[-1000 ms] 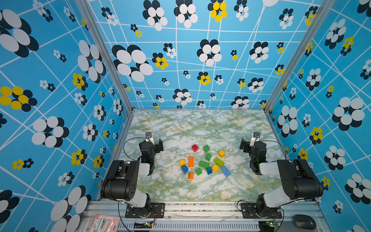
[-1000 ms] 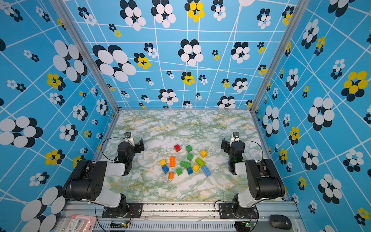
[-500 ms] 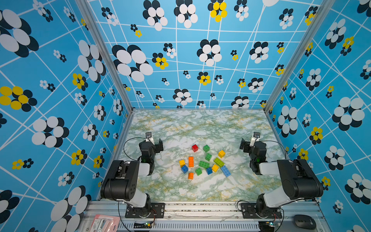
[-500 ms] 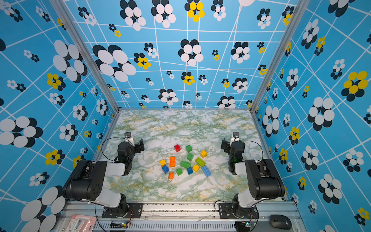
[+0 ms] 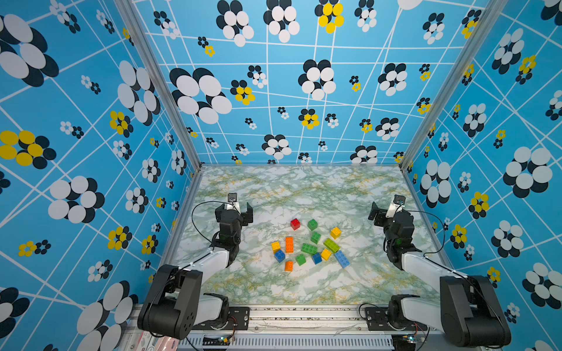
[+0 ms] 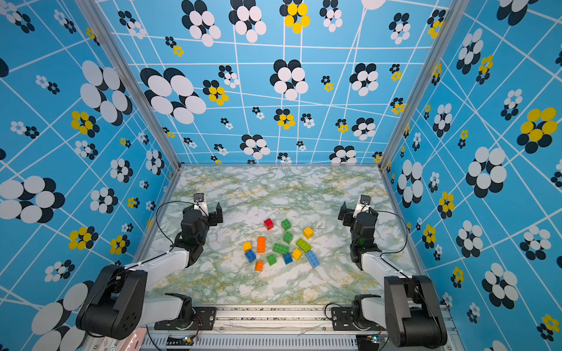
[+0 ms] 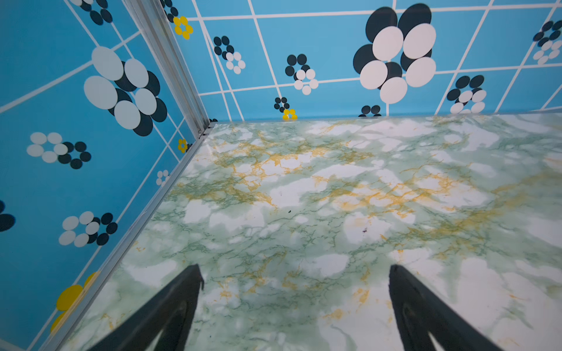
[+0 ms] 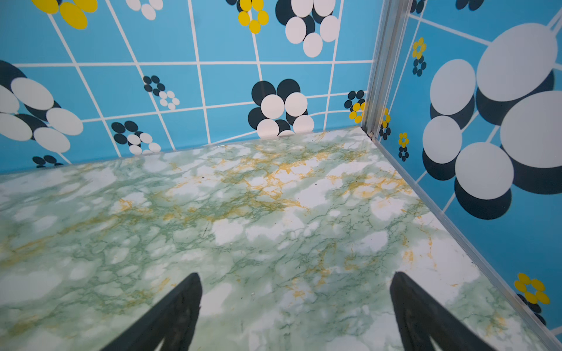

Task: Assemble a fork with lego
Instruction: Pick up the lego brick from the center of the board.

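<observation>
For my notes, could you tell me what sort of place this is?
Likely a lab robot cell: patterned blue walls box in a marbled table, two mounted arms flank loose lego.

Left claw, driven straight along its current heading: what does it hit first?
Probably bare marble tabletop: the left claw, open, looks tilted down at it, nothing between. If shallower, the back wall. The lego lies off to its side.

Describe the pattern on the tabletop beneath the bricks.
White marble tabletop with green and yellow veining; clearest in the left wrist view.
</observation>
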Robot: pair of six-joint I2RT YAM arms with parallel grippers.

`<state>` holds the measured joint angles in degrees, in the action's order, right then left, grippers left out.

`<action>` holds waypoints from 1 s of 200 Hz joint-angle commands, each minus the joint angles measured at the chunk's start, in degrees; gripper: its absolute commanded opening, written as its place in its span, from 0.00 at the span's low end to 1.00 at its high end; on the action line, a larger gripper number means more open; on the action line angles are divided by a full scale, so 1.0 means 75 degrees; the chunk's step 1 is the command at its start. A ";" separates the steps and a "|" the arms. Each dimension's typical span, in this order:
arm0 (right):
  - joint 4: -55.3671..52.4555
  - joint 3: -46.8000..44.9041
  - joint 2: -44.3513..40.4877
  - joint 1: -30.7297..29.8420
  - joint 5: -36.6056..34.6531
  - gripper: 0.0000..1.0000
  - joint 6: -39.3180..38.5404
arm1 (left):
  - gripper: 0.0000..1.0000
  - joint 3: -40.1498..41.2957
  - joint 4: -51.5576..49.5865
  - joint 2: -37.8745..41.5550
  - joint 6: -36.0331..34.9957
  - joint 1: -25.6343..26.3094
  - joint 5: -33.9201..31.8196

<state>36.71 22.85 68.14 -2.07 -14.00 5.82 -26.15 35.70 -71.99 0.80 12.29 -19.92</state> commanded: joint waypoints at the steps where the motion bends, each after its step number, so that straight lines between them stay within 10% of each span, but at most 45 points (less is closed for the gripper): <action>1: -0.2208 0.0676 -0.0586 0.0007 -0.0244 0.99 0.1062 | 0.99 -0.0523 -0.2012 0.0493 0.0979 0.0035 -0.0701; 61: -0.5944 0.2259 -0.0812 0.0018 0.0563 0.99 0.3015 | 0.99 -0.2609 -0.6856 0.0506 0.4050 -0.0351 -0.0097; 120: -0.6914 0.2766 -0.0480 -0.0305 0.2915 0.99 0.2954 | 0.99 -0.3175 -0.7573 0.0573 0.3718 0.1638 0.1022; 200: -0.9556 0.3735 0.0455 -0.2853 0.2185 0.90 0.1995 | 0.99 -0.2844 -0.6532 0.0198 0.3967 0.3696 0.2573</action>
<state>-27.46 49.15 68.71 -20.12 3.55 24.18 -48.42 -16.75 -68.31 29.63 37.12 -5.72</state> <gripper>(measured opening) 0.939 0.990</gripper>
